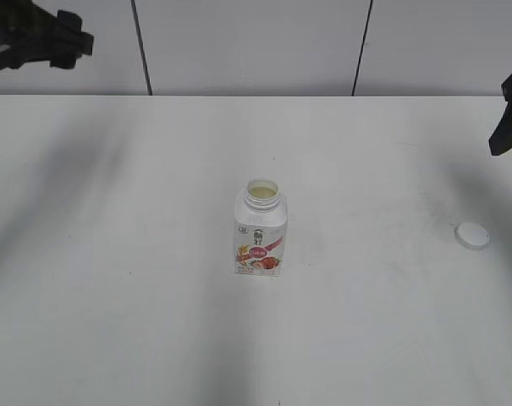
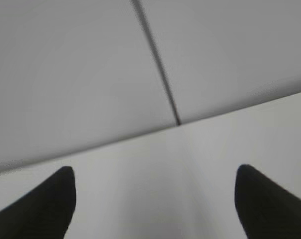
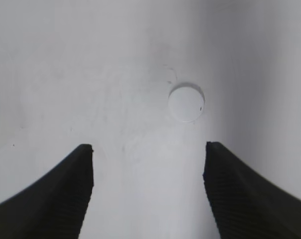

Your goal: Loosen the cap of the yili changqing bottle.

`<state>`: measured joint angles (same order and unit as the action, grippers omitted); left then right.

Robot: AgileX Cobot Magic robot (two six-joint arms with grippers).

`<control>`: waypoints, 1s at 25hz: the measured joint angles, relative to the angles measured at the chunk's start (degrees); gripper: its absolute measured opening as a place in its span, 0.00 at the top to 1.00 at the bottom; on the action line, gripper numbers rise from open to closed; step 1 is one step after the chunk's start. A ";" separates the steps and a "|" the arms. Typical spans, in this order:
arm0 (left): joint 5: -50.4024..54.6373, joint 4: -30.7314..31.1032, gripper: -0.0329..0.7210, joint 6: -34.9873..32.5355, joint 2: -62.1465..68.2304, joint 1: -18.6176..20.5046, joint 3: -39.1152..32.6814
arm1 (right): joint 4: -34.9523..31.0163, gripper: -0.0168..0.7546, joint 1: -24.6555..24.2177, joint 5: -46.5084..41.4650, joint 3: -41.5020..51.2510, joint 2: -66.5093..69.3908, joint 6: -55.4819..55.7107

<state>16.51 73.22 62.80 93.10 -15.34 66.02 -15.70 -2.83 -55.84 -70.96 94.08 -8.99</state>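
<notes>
The yili changqing bottle (image 1: pixel 261 230) stands upright at the middle of the white table, its wide neck open and its red-pink fruit label facing front. The white cap (image 1: pixel 472 235) lies flat on the table far to the bottle's right; it also shows in the right wrist view (image 3: pixel 186 102). My right gripper (image 3: pixel 148 149) is open and empty, hovering above the table short of the cap; part of it shows at the right edge (image 1: pixel 509 118). My left gripper (image 2: pixel 154 172) is open and empty, raised at the far left (image 1: pixel 65 41), facing the back wall.
The white table (image 1: pixel 112 279) stretches across the view. A white panelled wall (image 1: pixel 247 42) with dark seams stands behind its far edge.
</notes>
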 joint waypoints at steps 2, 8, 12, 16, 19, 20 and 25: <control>3.67 -18.48 0.18 -14.28 0.00 0.07 -0.11 | 0.27 0.27 0.00 -1.37 -0.12 -0.73 -0.05; 20.70 -49.15 0.18 -35.16 -3.02 -0.25 2.32 | 3.46 0.27 0.00 -8.12 -0.62 -3.63 0.00; 36.08 -55.10 0.20 -40.09 -7.87 -0.18 4.04 | 6.23 0.27 0.00 -12.89 -0.69 -6.47 0.22; 45.44 -58.42 0.22 -43.65 -12.93 -0.18 2.89 | 6.52 0.27 0.00 -13.46 -0.38 -9.45 1.25; 48.84 -58.97 0.23 -44.16 -18.09 -0.18 -0.85 | 6.26 0.27 0.00 -13.46 2.52 -14.11 1.57; 49.55 -59.21 0.23 -44.21 -20.85 -0.18 -2.77 | 5.97 0.27 0.00 -13.46 4.06 -16.27 1.57; 51.35 -60.17 0.23 -44.45 -34.26 -0.18 -12.77 | 5.54 0.27 0.00 -13.52 13.34 -27.36 1.74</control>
<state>67.86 13.05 18.35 58.85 -15.53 53.24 -10.16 -2.83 -69.37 -57.62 66.72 -7.26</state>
